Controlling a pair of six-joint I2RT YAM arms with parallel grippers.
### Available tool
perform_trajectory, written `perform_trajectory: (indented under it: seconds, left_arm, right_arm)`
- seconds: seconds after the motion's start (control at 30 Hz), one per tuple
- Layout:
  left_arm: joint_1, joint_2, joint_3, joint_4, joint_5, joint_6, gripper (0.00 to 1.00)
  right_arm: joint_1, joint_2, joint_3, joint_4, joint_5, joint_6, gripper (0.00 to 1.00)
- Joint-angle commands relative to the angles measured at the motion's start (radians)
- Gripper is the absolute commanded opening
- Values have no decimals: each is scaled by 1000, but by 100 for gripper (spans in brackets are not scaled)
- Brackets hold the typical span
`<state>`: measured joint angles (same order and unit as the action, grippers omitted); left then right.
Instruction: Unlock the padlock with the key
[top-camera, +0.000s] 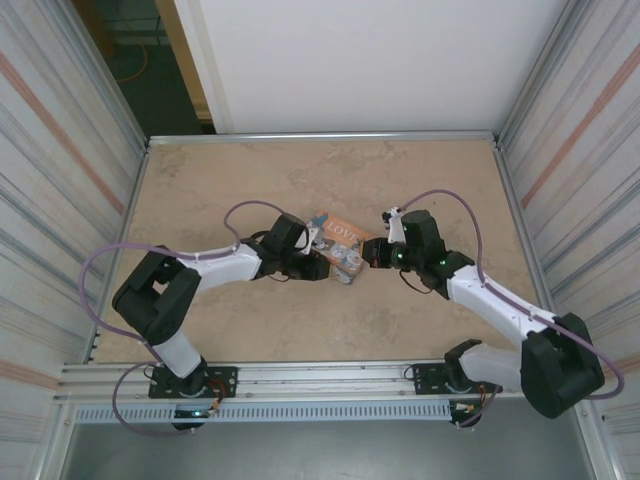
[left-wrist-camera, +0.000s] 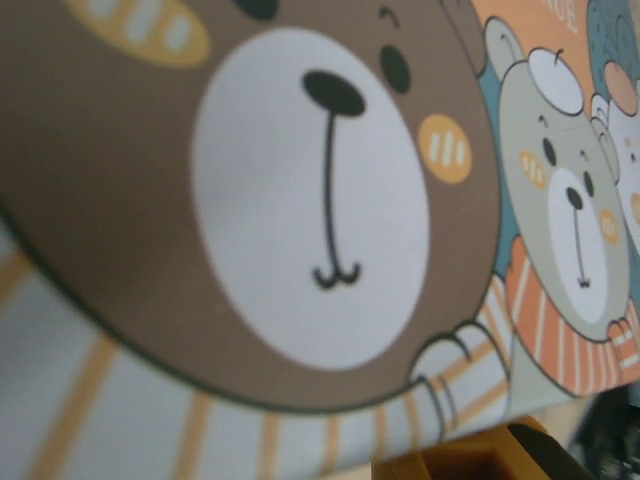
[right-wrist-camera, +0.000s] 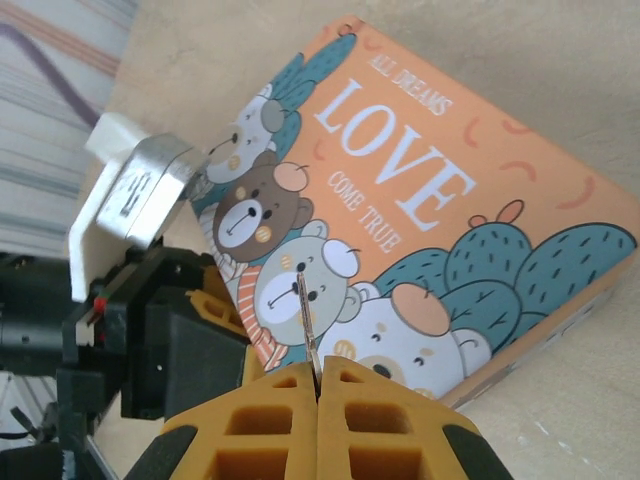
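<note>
Two hands flank the box (right-wrist-camera: 430, 170) in the middle of the bench (top-camera: 250, 330), and the next move, as I judge it, turns on where the keyhole lies relative to my key (right-wrist-camera: 304, 315). My right hand (right-wrist-camera: 318, 378) has its fingers pressed together, pinching the key so that the thin blade sticks straight out ahead, its long axis aimed at the bear end of the lid. The left hand (top-camera: 310, 257) sits against the box's opposite edge; I cannot tell whether it is clamped on the box, on something fixed to it, or just resting there. The padlock is too small for me to pick out with any certainty; my guess is that it hangs at the box edge by the left hand, so ahead and to the left of the blade. I'd send the right hand in, first turning the blade to line up with the lock body
</note>
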<state>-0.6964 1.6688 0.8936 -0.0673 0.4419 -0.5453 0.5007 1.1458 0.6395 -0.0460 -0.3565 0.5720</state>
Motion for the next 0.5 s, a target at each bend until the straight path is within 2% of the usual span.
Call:
perform_trajectory:
  seconds: [0.0,0.13,0.47]
  left_arm:
    - [-8,-40,88,-131,106,-71,14]
    - [-7,-43,143,-215,129,-103,16]
    - [1,-31,182,-225,210,-225,16]
  right_arm:
    - [48,-73,-33,-60,91,-59,0]
    - [124,-137,-56,-101,175,-85,0]
    - [274,-301,-173,-100,339,-75,0]
